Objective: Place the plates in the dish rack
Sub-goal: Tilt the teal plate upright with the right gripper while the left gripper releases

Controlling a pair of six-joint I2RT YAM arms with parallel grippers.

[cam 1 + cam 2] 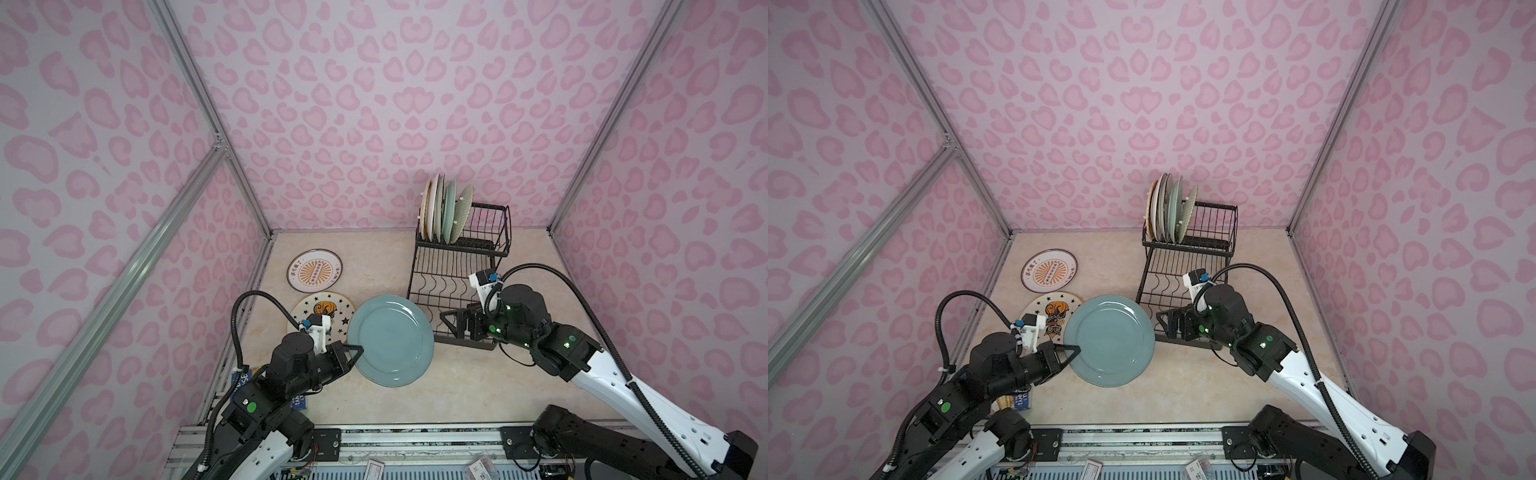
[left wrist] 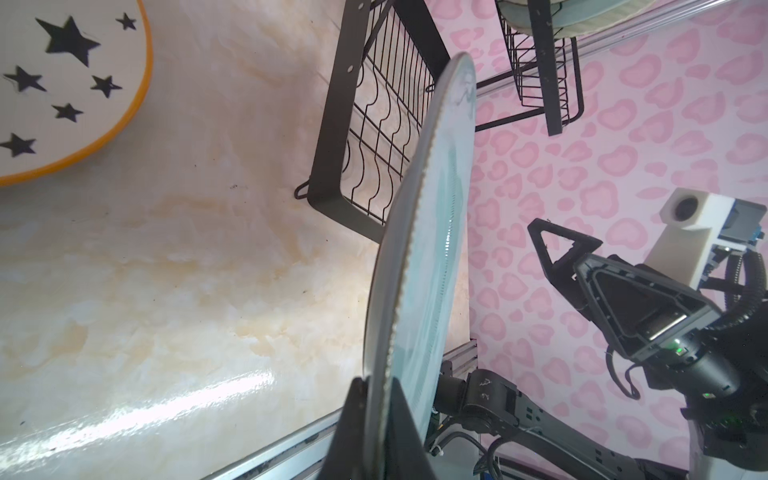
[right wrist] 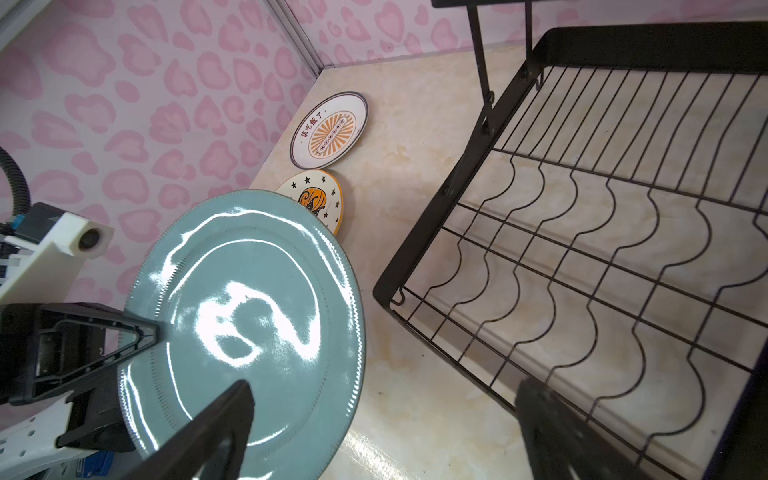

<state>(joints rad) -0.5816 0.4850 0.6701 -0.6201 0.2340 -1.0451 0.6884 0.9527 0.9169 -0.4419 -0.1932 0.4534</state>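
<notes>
The left gripper [image 1: 356, 351] pinches the teal plate [image 1: 392, 338] at its 8 o'clock rim, seemingly clear of the table [image 1: 415, 399]. At its 3 o'clock the right gripper [image 1: 451, 326] gapes wide and empty by the dish rack [image 1: 453, 266].

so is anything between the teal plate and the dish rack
Yes: the open right end effector hangs between the teal plate and the lower tier of the dish rack, by its near corner. Nothing else visible blocks it.

Left pincer [image 1: 357, 352] clamped tight (arm reaching toward the middle); right pincer [image 1: 446, 326] spread wide, facing it.
</notes>
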